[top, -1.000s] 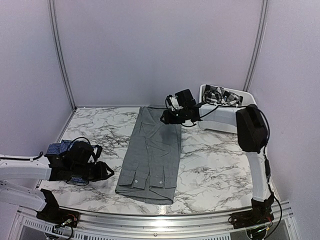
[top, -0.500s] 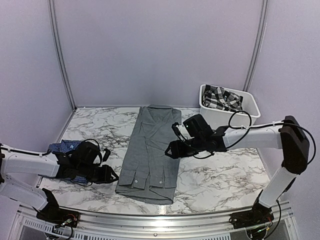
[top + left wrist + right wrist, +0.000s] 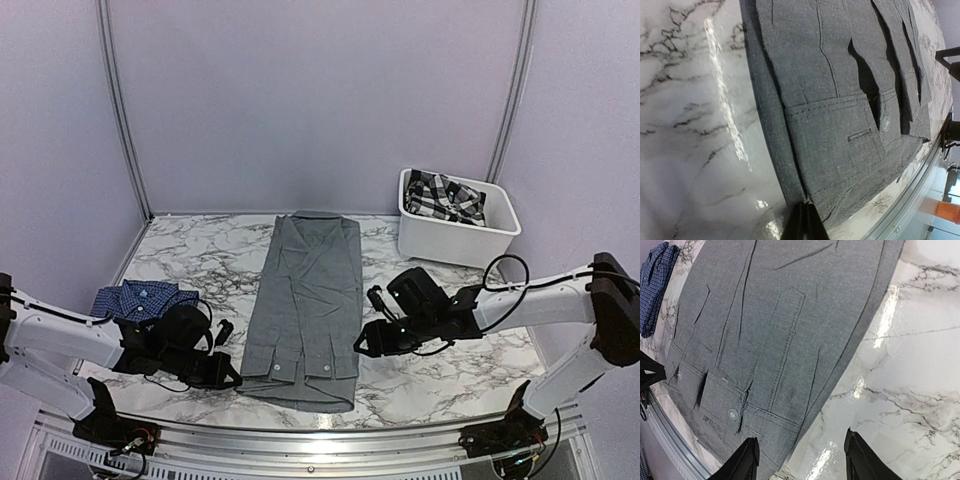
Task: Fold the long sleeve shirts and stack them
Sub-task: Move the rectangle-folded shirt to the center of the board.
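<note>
Grey shirt (image 3: 305, 300): soft, light, limp. Grab hem corners at 5 and 7 o'clock. Left gripper (image 3: 801, 222) jaws pinched together at 7 corner; right gripper (image 3: 802, 460) jaws apart, empty.

Soft, even light is coming from overhead, casting only faint shadows on the marble table (image 3: 200, 260). In both wrist views white glare is streaking across the glossy stone. Those views are bowing at the edges. The grey shirt (image 3: 830, 75) is showing crisp weave, while the background beyond the table's near edge is blurring.
</note>
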